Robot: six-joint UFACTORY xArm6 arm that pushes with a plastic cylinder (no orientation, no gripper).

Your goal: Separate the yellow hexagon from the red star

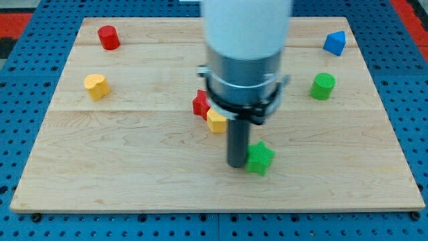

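Note:
The red star (200, 104) lies near the board's middle, partly hidden by the arm's body. The yellow hexagon (216, 121) sits against the star's lower right side, touching it. My tip (237, 163) rests on the board below and to the right of the hexagon, a short gap away from it. The tip stands right beside the left edge of a green star (260, 158).
A red cylinder (108, 37) is at the top left, a yellow heart-shaped block (96, 86) at the left, a blue block (335, 43) at the top right, and a green cylinder (323, 86) at the right. The wooden board (120, 174) lies on a blue pegboard.

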